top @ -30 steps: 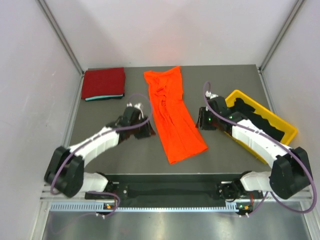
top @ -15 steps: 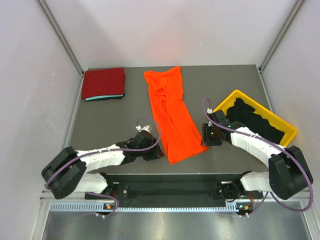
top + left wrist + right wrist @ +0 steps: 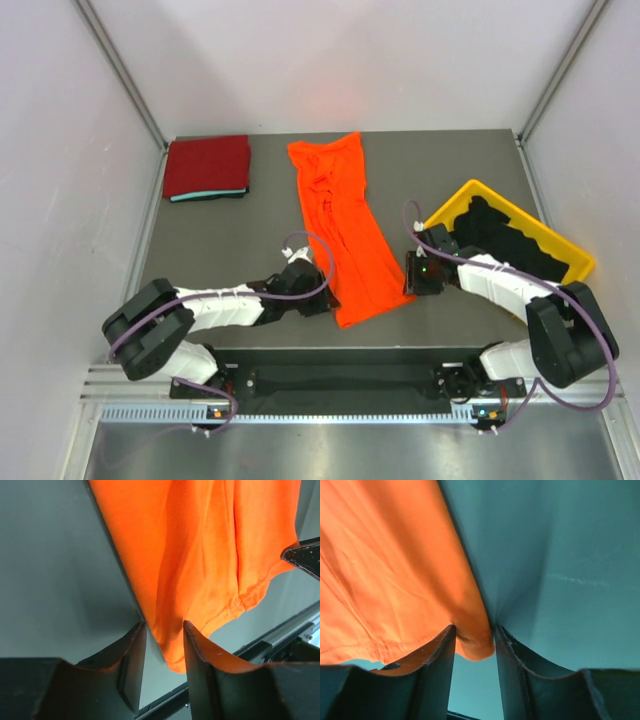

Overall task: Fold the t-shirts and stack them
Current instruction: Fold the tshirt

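Observation:
A bright orange t-shirt (image 3: 340, 230) lies folded into a long strip down the middle of the table. My left gripper (image 3: 318, 303) is low at its near left corner. In the left wrist view the jaws (image 3: 164, 625) are open, with the hem corner of the orange cloth (image 3: 200, 555) between them. My right gripper (image 3: 408, 275) is at the near right corner. Its jaws (image 3: 475, 628) are open, and the corner of the orange cloth (image 3: 385, 570) sits between them, touching both fingers. A folded dark red shirt (image 3: 207, 165) lies on a teal one (image 3: 205, 196) at the back left.
A yellow plastic bin (image 3: 470, 188) at the right holds several black shirts (image 3: 510, 240), close behind my right arm. The table's near edge rail runs just below both grippers. White walls enclose the table on three sides.
My left gripper has swung from beside the shirt's middle down to its near left corner. My right gripper has moved down to the near right corner. The shirt has not moved.

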### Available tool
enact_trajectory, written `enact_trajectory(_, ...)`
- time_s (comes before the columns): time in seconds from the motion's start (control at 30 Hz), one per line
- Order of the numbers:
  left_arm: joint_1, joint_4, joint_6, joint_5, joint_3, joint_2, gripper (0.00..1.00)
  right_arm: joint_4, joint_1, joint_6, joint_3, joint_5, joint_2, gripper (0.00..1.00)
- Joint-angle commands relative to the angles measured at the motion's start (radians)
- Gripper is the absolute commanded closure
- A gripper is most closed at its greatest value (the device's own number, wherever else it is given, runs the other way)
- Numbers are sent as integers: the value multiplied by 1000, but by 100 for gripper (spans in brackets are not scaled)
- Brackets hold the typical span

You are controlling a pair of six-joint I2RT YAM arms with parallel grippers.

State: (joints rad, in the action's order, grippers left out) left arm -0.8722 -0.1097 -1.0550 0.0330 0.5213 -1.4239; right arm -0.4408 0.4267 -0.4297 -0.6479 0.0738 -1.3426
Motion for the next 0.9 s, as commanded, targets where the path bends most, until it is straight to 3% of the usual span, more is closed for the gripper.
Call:
enact_trajectory(0.0, -22, 24, -3, -94, 6, -6, 61, 48, -13, -6, 43, 33, -12, 67)
enact_trajectory(0.03, -22, 19, 1, -94, 6, -7, 66, 68, -13, -14, 53, 44, -7, 71)
enact_trajectory(0.1, -22, 28, 13, -85, 32, -23, 88, 94, -12, -44, 85, 93, 3, 87)
enact_trajectory(0.17, -22, 73, 41, -76, 75, -35, 100, 108, -5, -69, 105, 122, 25, 99)
enact_trajectory(0.3, -22, 270, 107, -131, 143, -3, 100, 120, 24, -188, 180, 129, 129, 100)
enact_trajectory(0.47, -22, 487, 171, -214, 155, 120, 100, 128, 161, -377, 260, 58, 315, 100)
enact_trajectory(0.63, -22, 542, 188, -193, 125, 192, 100, 165, 361, -556, 300, -32, 332, 100)
enact_trajectory(0.87, -22, 553, 165, -110, 71, 175, 100, 142, 426, -616, 317, -126, 321, 97)
